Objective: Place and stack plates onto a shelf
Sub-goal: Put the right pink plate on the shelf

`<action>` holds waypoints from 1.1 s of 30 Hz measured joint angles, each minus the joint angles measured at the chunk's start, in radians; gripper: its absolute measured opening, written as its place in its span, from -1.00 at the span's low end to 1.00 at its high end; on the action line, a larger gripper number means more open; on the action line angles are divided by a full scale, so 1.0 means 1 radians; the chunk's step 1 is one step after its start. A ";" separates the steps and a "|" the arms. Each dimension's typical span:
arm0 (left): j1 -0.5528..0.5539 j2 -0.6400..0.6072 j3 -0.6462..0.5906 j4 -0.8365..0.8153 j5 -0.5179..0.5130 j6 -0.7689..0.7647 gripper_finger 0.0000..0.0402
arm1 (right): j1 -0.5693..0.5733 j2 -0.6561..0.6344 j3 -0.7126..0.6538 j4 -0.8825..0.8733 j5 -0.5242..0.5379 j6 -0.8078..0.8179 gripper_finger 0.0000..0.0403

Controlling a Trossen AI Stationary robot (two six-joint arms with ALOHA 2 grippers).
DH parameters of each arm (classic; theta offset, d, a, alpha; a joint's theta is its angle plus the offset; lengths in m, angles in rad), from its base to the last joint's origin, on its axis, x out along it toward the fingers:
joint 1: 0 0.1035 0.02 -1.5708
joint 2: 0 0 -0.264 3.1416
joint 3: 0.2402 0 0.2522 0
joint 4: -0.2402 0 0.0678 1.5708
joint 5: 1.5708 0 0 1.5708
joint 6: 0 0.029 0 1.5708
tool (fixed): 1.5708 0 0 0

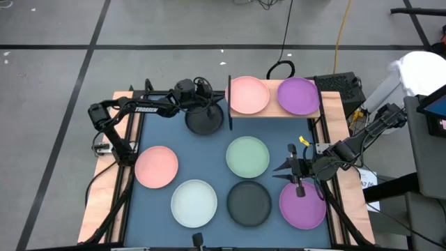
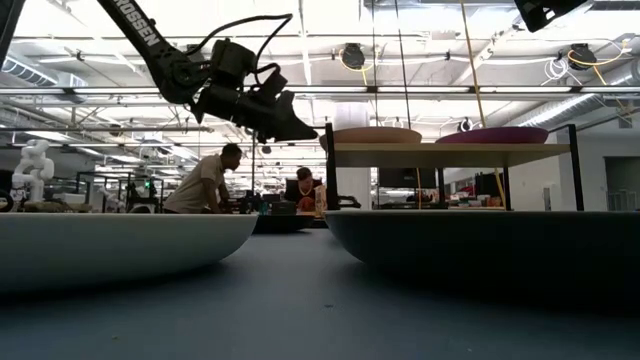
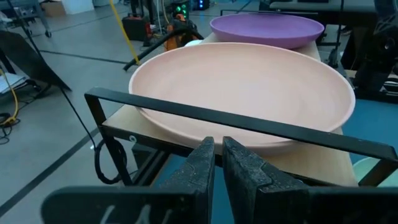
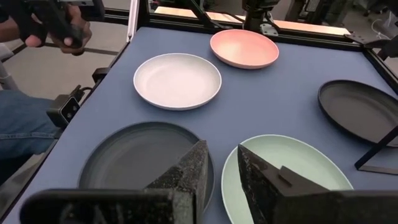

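Currently two plates are up on the shelf [image 1: 274,113] at the table's far edge: a pink plate [image 1: 249,95] on its left half and a purple plate [image 1: 298,95] on its right, side by side, not stacked. Six more lie on the blue table [image 1: 209,162].

The nearest candidate is the dark grey plate [image 1: 204,120], flat on the table just off the shelf's left end. My left gripper [image 1: 212,104] hangs above its far rim at about shelf height, pointing across the shelf's end rail at the pink plate. Its fingers [image 3: 202,168] are pinched nearly together, with nothing between them.

My right gripper [image 1: 279,167] is partly open and empty. It hangs high near the right edge, between the pale green plate [image 1: 248,156] and the second purple plate [image 1: 302,203], pointing left.

Judgement: the dark grey plate lies below the left gripper, toward the near edge. The left arm is much the nearer, but it must open, drop and come back to the rim.
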 joint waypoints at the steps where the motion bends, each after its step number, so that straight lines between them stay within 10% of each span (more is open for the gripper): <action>1: 0.000 0.000 0.000 0.000 0.000 -0.001 -0.83 | 0.000 0.000 0.000 0.000 0.000 0.000 -0.64; 33: 0.031 -0.046 0.004 -0.055 -0.011 0.021 -0.83 | 0.000 0.000 0.000 -0.006 -0.003 -0.016 -0.64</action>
